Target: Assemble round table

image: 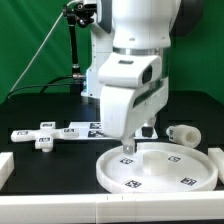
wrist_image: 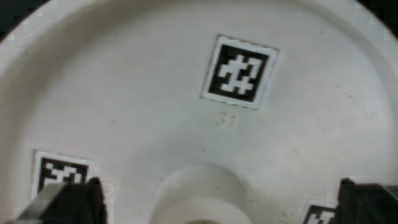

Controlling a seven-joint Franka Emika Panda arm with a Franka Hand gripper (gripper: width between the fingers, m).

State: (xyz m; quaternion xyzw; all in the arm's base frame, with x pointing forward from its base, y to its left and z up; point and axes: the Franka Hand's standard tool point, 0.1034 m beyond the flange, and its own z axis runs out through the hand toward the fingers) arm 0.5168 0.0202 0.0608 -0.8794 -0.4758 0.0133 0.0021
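Observation:
The large rimmed round disc (image: 165, 168) lies flat on the table at the front right and bears several tags. My gripper (image: 130, 148) hangs low over the disc's far left part, open and empty. In the wrist view the disc (wrist_image: 160, 90) fills the picture. My gripper (wrist_image: 217, 205) stands with one dark finger (wrist_image: 68, 200) on each side of a raised rounded bump (wrist_image: 222, 195) on the disc, not touching it. The short thick cylinder leg (image: 183, 133) lies on its side behind the disc on the right. The cross-bar foot (image: 40, 136) lies at the left.
The marker board (image: 88, 128) lies flat between the foot and the arm's base. White blocky brackets stand at the front left (image: 4, 166) and at the right edge (image: 216, 156). A dark stand (image: 76, 50) with cables rises at the back.

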